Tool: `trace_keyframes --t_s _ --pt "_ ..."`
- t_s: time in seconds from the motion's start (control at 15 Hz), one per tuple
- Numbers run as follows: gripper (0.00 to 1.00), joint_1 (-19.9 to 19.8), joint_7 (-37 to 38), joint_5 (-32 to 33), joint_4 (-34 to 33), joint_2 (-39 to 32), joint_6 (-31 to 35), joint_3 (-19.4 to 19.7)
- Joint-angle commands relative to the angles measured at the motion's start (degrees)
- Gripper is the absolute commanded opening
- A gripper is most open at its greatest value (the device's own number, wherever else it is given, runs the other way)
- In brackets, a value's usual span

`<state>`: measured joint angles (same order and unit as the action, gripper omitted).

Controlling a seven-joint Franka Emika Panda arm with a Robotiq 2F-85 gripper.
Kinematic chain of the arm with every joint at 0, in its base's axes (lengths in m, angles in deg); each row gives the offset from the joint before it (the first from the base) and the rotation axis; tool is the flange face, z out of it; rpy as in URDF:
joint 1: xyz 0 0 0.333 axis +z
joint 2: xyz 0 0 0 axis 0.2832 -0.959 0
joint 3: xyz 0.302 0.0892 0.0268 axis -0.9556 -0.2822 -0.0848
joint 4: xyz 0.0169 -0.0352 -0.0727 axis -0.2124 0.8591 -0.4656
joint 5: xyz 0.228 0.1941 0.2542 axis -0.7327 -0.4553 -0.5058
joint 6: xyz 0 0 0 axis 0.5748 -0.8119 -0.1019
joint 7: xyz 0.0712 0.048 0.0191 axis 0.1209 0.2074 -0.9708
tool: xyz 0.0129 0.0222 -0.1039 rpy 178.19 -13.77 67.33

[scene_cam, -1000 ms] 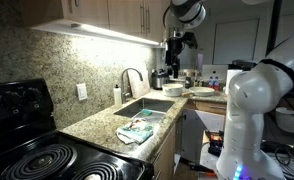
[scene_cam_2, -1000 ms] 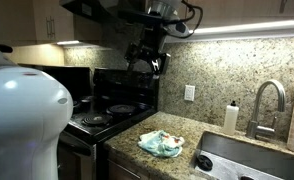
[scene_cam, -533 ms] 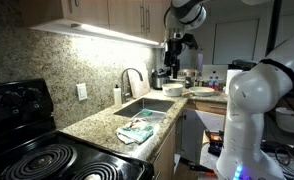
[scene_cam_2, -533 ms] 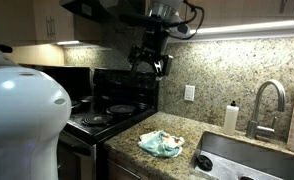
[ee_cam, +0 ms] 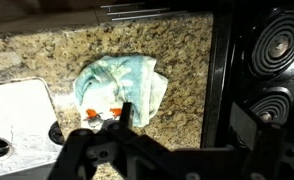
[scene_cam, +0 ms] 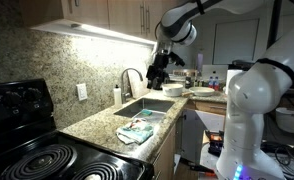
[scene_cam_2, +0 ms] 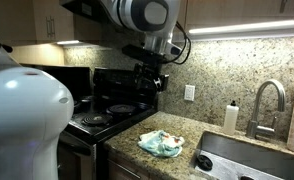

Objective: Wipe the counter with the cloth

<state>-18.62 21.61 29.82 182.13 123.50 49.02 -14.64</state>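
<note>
Wrist view: looks down on the cloth (ee_cam: pixel 122 85), which lies crumpled on the counter (ee_cam: pixel 187 60), close to the middle of the picture.
Cloth: whitish with teal-green patches; a few small orange-red marks show at its near edge in the wrist view.
Cloth's place: on the granite strip between the sink (ee_cam: pixel 17 110) and the black stovetop (ee_cam: pixel 272 60). In the wrist view the sink is to its left and the stovetop to its right. In both exterior views it sits near the front edge of the counter (scene_cam: pixel 137 130) (scene_cam_2: pixel 162 143).
Gripper: (scene_cam_2: pixel 150 85) jaws spread wide with nothing between them. It hangs in the air well above the counter, apart from the cloth.
Gripper's place: in an exterior view it is up and to the left of the cloth, in front of the speckled backsplash (scene_cam_2: pixel 212 70). Its dark frame fills the bottom of the wrist view.
Sink: steel basin set into the counter, with a curved faucet (scene_cam_2: pixel 267 100) on the far side and a small white bottle (scene_cam_2: pixel 230 118) just left of the faucet.
Stovetop: black glass with coil rings; it is touching the counter's end.
Far end: a white pot and a shallow white pan sit on the counter beyond the sink in an exterior view.
</note>
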Motion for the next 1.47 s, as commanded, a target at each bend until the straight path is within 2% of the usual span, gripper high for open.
trace_keyframes --t_s 0.0,0.2,0.27,0.47,0.53,0.67,0.87,1.2,1.33,1.4 --pt "1.00 1.34 3.70 0.53 2.27 -8.78 12.85 -6.55" --pt "1.00 -0.02 11.50 3.29 3.16 -16.55 22.14 -11.76" --pt "1.00 -1.30 16.21 5.47 3.41 -19.18 26.01 -13.98" --pt "1.00 -4.61 29.55 12.67 2.70 -23.57 29.18 -18.31" --pt "1.00 -1.74 22.89 9.19 3.33 -21.34 27.40 -15.19" --pt "1.00 -2.75 27.21 11.24 2.98 -23.43 28.24 -16.68" --pt "1.00 -3.31 27.83 12.09 2.45 -23.87 28.55 -16.86" --pt "1.00 -7.03 24.30 23.10 -2.10 -25.44 30.64 -14.79" --pt "1.00 -6.45 20.06 22.44 -3.95 -27.28 32.56 -12.52" --pt "1.00 -5.02 15.80 19.21 -4.78 -28.54 33.58 -10.69"
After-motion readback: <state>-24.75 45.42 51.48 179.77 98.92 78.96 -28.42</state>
